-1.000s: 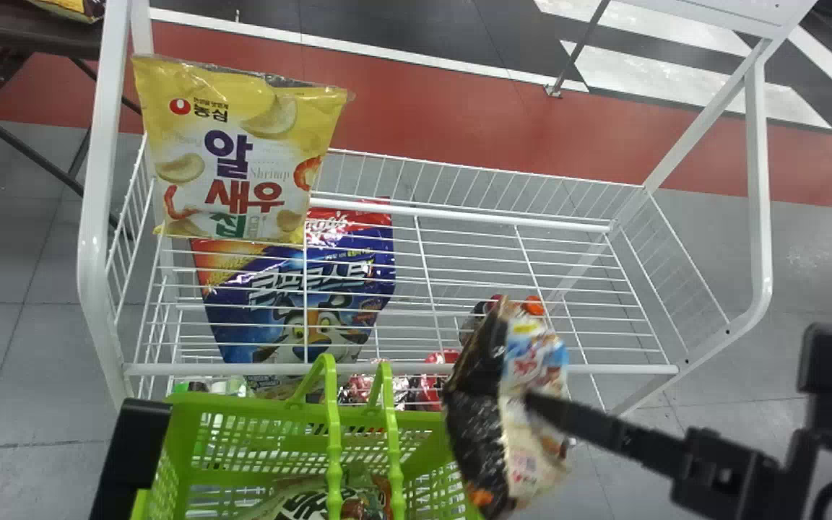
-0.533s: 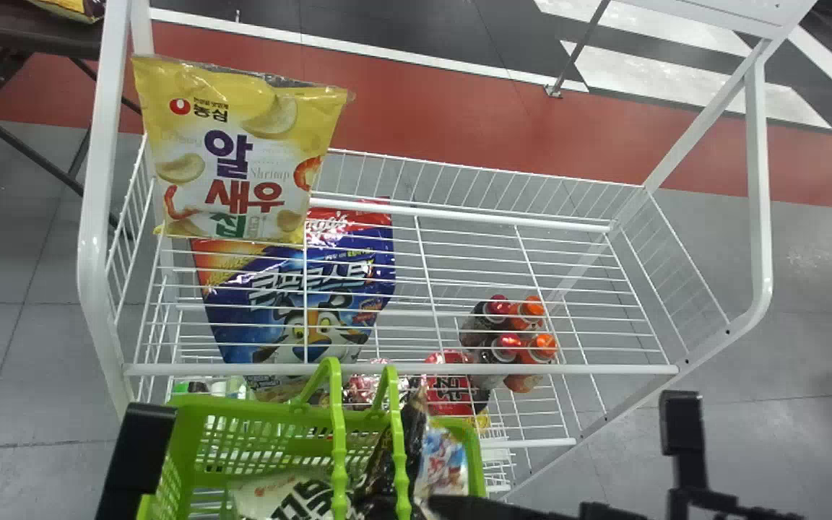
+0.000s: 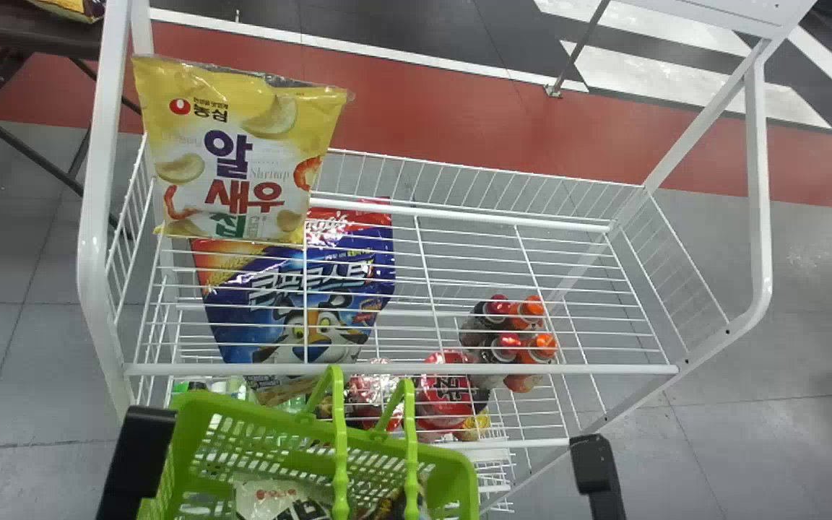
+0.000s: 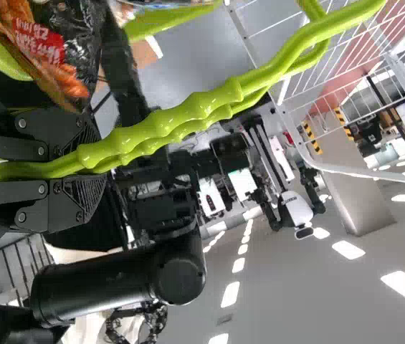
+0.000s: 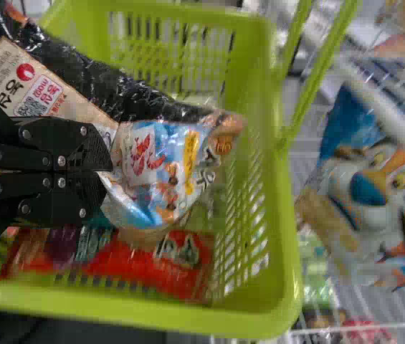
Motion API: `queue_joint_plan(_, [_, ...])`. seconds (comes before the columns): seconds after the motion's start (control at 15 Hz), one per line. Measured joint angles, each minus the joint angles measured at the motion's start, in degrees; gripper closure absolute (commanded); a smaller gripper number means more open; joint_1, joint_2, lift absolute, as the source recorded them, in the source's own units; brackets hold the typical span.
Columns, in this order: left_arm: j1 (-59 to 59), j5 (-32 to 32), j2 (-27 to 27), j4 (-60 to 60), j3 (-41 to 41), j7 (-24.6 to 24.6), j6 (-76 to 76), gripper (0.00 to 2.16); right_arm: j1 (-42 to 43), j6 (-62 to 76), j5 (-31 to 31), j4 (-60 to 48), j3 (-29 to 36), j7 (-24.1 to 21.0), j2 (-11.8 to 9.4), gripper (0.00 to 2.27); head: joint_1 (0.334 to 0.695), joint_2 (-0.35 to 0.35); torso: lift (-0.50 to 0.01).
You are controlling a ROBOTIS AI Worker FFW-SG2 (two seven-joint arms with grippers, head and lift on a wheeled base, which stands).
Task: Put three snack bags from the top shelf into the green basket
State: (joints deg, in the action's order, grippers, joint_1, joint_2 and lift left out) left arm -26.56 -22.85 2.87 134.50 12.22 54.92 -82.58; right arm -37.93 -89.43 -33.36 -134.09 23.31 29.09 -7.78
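Note:
The green basket (image 3: 243, 419) hangs in front of the rack by its handles; my left gripper (image 3: 134, 455) is at its left. In the left wrist view my left gripper (image 4: 93, 166) is shut on the green handles (image 4: 188, 118). At the basket's right stands my right gripper (image 3: 595, 469). The right wrist view has my right gripper (image 5: 106, 172) shut on a black-and-white snack bag (image 5: 163, 158), which is inside the basket (image 5: 284, 244). Beside it lies a red snack bag (image 5: 159, 261). A pale bag (image 3: 275, 498) is in the basket too. One yellow snack bag (image 3: 243, 152) stands at the top shelf's left end.
The white wire rack (image 3: 401, 368) stands close behind the basket, with a post (image 3: 102, 195) at its left. Beneath the top shelf are a blue cereal bag (image 3: 308, 289), capped bottles (image 3: 506, 347) and red packs (image 3: 445, 397). A dark table (image 3: 26, 36) is farther left.
My right gripper has brought the black-and-white bag leftward and down from the basket's right side into it. The basket's right side has dipped, while the yellow bag has stayed put.

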Motion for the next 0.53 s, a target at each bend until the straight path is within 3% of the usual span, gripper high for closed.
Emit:
queue_joint_plan(0.13, [-0.13, 0.00, 0.03, 0.10, -0.04, 0.03, 0.00, 1.78, -1.09, 0.00, 4.41, -1.68, -3.26, -2.78, -0.80, 2.14, 0.695, -0.350, -0.047])
queue_joint_plan(0.2, [-0.27, 0.00, 0.04, 0.18, -0.12, 0.08, 0.00, 1.78, -1.50, 0.00, 5.55, -2.72, -4.07, -3.40, -0.94, 1.95, 0.695, -0.350, -0.047])
queue_joint_plan(0.27, [-0.43, 0.00, 0.06, 0.32, -0.21, 0.17, 0.00, 1.78, -1.68, -0.01, 5.95, -3.67, -4.26, -3.63, -0.99, 1.44, 0.695, -0.350, -0.047])
queue_joint_plan(0.33, [-0.59, 0.00, 0.09, 0.45, -0.30, 0.19, 0.04, 1.78, -1.77, -0.01, 6.03, -4.44, -4.15, -3.70, -1.01, 0.38, 0.695, -0.350, -0.047])
queue_joint_plan(0.4, [-0.87, 0.00, 0.10, 0.63, -0.49, 0.22, 0.14, 1.78, -1.84, -0.01, 6.05, -5.42, -3.77, -3.70, -1.03, 0.00, 0.695, -0.350, -0.047])
queue_joint_plan(0.53, [-1.36, 0.01, 0.06, 0.86, -0.79, 0.29, 0.39, 1.78, -1.98, -0.01, 5.73, -7.38, -2.52, -3.60, -1.03, 0.02, 0.695, -0.350, -0.047])
